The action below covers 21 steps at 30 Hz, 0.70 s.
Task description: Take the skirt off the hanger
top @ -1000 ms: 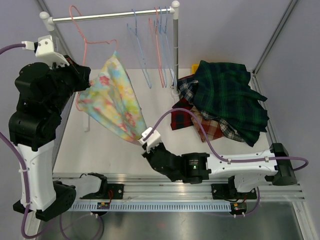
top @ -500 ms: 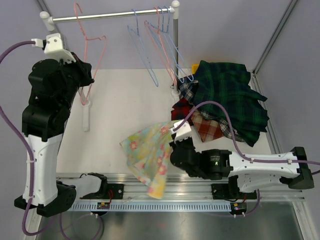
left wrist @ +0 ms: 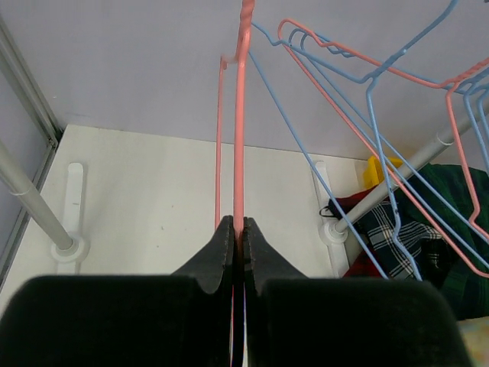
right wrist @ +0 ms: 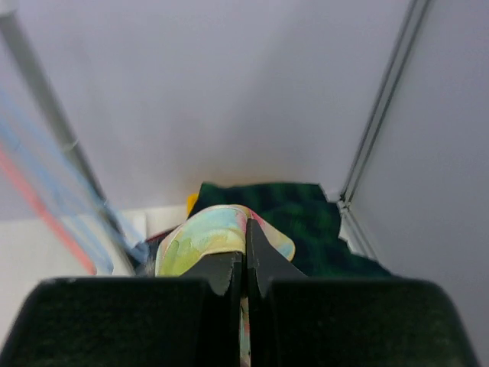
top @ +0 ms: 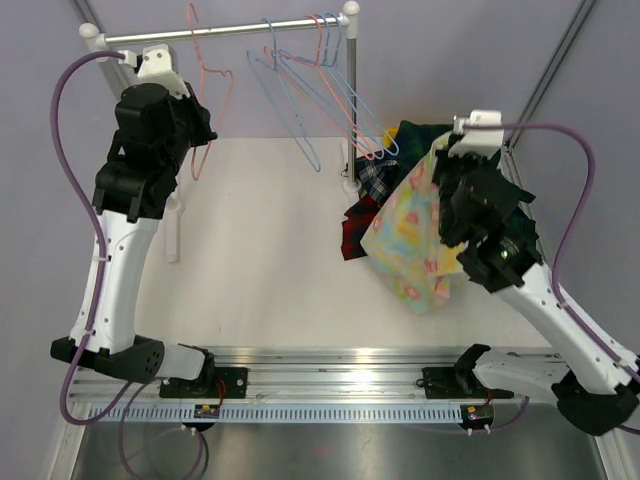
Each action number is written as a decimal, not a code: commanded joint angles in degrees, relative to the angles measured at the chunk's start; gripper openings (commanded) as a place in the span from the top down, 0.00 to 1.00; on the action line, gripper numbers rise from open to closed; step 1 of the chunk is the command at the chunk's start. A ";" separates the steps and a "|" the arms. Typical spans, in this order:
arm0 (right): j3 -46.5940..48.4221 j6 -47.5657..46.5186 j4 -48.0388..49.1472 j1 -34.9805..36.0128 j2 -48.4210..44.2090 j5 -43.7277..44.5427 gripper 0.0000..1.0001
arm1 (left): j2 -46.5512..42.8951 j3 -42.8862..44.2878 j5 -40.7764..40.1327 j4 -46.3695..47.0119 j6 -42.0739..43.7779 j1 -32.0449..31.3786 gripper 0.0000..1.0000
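On the left, near the far left corner of the white surface (top: 260,230), the left gripper (left wrist: 238,229) is raised just under the silver metal rail (top: 230,30), its two black fingers pressed together on a wire of the bare pink wire hanger (left wrist: 240,115), which hooks over that rail. The left wrist view shows the pink wire running straight up out of the closed gripper. Further along the rail, toward its right post, hang several empty blue and pink wire hangers (top: 311,160), tilted and bunched together. To the right, the right gripper (right wrist: 244,229) is held high above the right edge of the surface, its fingers closed tight on the upper edge of the pastel floral skirt (top: 415,240). The skirt is off every hanger and hangs loose below this gripper, draping in front of a heap of dark green and red plaid garments (right wrist: 290,206) piled in the far right corner. Whether the skirt's lower hem touches the surface cannot be told.
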 commanded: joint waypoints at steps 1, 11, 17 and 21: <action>11.11 -4.09 6.24 -12.35 10.39 -10.73 1.00 | 3.42 3.23 0.89 6.38 1.12 0.15 1.00; 37.95 12.70 -5.01 -34.98 38.26 -21.55 0.96 | 13.35 12.71 3.00 9.19 1.82 0.15 1.00; 23.24 26.39 -11.00 -35.07 40.57 -25.33 0.01 | 15.74 10.98 5.37 11.29 -0.37 -0.73 1.00; 11.08 30.89 -8.10 -34.98 36.71 -29.28 0.01 | 14.25 6.77 5.20 12.35 -0.29 -2.31 1.00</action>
